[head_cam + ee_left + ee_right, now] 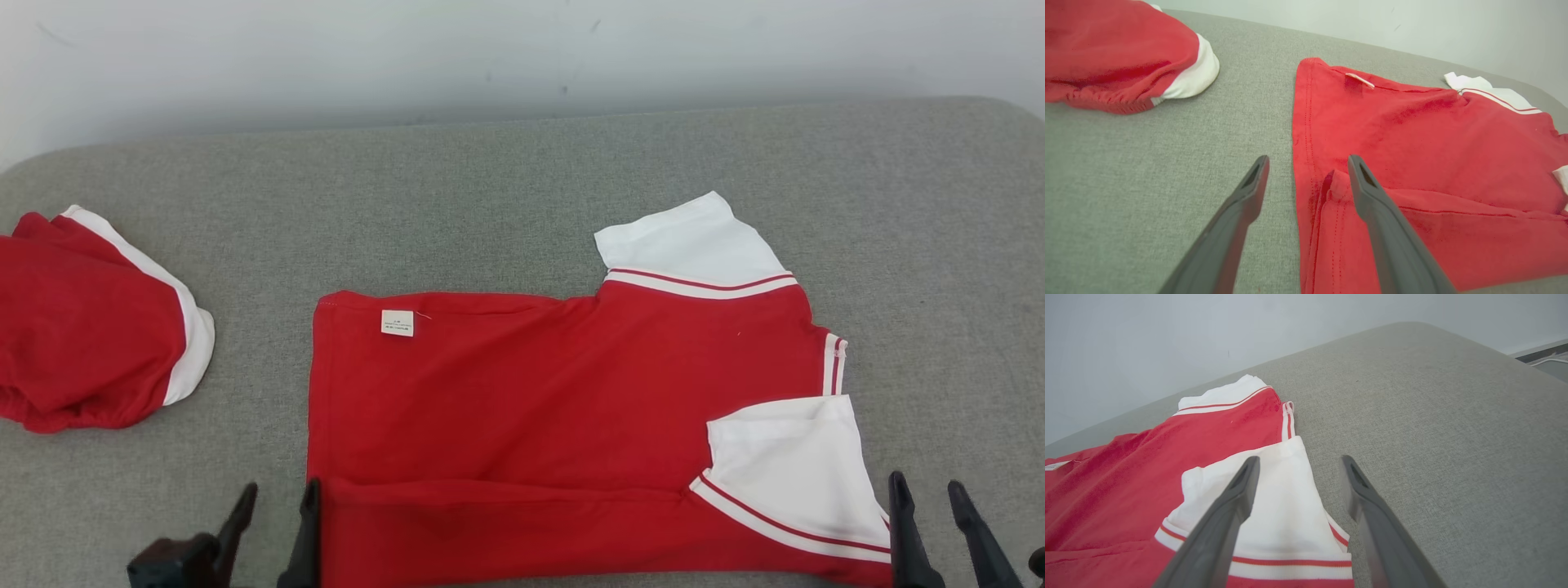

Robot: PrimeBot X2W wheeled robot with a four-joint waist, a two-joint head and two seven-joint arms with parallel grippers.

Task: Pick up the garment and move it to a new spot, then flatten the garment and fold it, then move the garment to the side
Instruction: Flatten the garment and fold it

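Big grey fabric surface [522,163] runs wide under a pale wall [522,49], and there's the red garment [531,408], laid flat from the middle down to the near edge, its near strip folded over on itself. Well off to the left sits a second red garment [82,327], bunched, with a white band. At the right end, the far sleeve [694,237] and the near sleeve [792,465], both white with red piping. Left gripper [280,490] is at the near left corner, jaws spread, gripping nothing; its wrist view brings in the hem stitching [1306,122], one finger over the fold. Right gripper [927,483] is spread and empty too, straddling the near sleeve's edge; its wrist view adds a dark strip [1541,353] past the surface's corner. Small white label [397,322] by the far edge, print too fine to read
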